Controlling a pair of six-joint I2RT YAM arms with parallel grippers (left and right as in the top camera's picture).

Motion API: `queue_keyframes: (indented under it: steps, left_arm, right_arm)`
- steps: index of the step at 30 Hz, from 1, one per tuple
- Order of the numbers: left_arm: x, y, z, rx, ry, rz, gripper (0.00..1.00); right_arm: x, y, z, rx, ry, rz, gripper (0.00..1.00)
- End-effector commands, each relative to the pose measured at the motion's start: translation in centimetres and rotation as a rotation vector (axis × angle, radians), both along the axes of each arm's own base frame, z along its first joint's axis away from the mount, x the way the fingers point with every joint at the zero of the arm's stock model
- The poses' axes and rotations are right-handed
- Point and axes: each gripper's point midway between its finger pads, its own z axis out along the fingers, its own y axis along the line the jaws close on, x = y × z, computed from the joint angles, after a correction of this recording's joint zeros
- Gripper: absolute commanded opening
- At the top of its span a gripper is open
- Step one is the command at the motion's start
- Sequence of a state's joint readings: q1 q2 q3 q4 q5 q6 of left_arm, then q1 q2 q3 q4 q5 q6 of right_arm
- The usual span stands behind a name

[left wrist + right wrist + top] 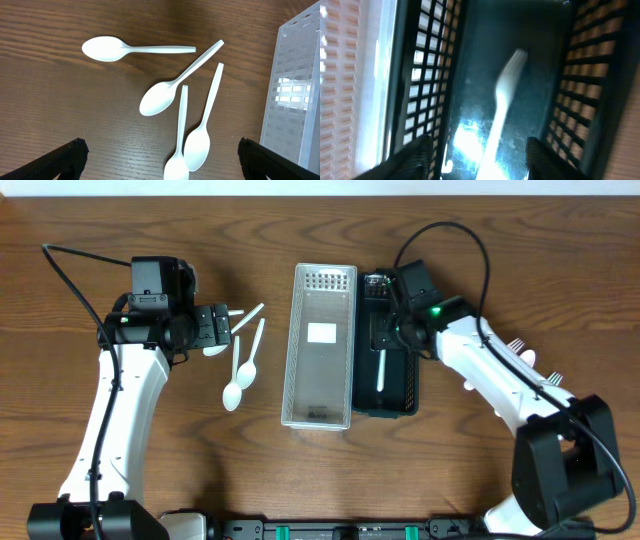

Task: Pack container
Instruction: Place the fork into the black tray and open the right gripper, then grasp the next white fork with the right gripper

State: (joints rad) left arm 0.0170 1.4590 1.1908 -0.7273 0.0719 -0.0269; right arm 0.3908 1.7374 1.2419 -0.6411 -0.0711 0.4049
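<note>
Several white plastic spoons (240, 375) lie on the wooden table left of a clear perforated container (320, 345); in the left wrist view they fan out, the nearest one (198, 142) between my fingers. My left gripper (220, 328) (160, 162) is open and empty well above them. A black perforated container (410, 385) stands against the clear one's right side with a white fork (381, 370) inside. My right gripper (385, 330) (477, 160) is open over the black container's far end, with the blurred fork (506, 95) lying on the floor between the fingers.
More white forks (535, 360) lie on the table at the right, partly hidden by my right arm. The clear container's wall (295, 90) is close on the right of the spoons. A white label lies inside the clear container (322, 333).
</note>
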Motion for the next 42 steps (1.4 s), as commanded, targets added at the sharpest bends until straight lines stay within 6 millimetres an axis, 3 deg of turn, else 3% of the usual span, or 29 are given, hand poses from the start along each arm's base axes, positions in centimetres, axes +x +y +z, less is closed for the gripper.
queue_keyframes:
  steps: [1, 4, 6, 10, 14, 17, 25, 37, 42]
  left_arm:
    - [0.3, 0.2, 0.3, -0.003, -0.007, 0.012, 0.98]
    - [0.3, 0.2, 0.3, -0.003, -0.008, 0.012, 0.98]
    - [0.3, 0.2, 0.3, -0.003, -0.008, 0.012, 0.98]
    - [0.3, 0.2, 0.3, -0.003, -0.008, 0.012, 0.98]
    - [0.3, 0.2, 0.3, -0.003, -0.008, 0.012, 0.98]
    - [0.3, 0.2, 0.3, -0.003, -0.007, 0.012, 0.98]
    - [0.3, 0.2, 0.3, -0.003, -0.007, 0.012, 0.98]
    - [0.3, 0.2, 0.3, -0.003, -0.007, 0.012, 0.98]
    - [0.3, 0.2, 0.3, -0.003, -0.008, 0.012, 0.98]
  right_arm:
    - [1.8, -3.3, 5.2, 0.024, -0.133, -0.106, 0.72]
    - [2.0, -8.7, 7.9, 0.002, -0.183, -0.273, 0.71]
    - [1.4, -12.6, 8.5, -0.041, -0.176, -0.368, 0.71]
    - [-1.7, -20.3, 6.4, -0.188, -0.044, -0.556, 0.68]
    - [-3.6, -23.0, 3.2, -0.19, 0.075, -0.661, 0.66]
    - [-4.4, -23.7, 0.6, -0.178, 0.135, -0.74, 0.66]
    - [-5.1, -23.0, -5.4, -0.145, 0.232, -0.778, 0.64]
    - [-3.3, -22.5, -9.7, -0.099, 0.231, -0.764, 0.64]
    - [-3.5, -22.3, -11.3, -0.1, 0.262, -0.76, 0.57]
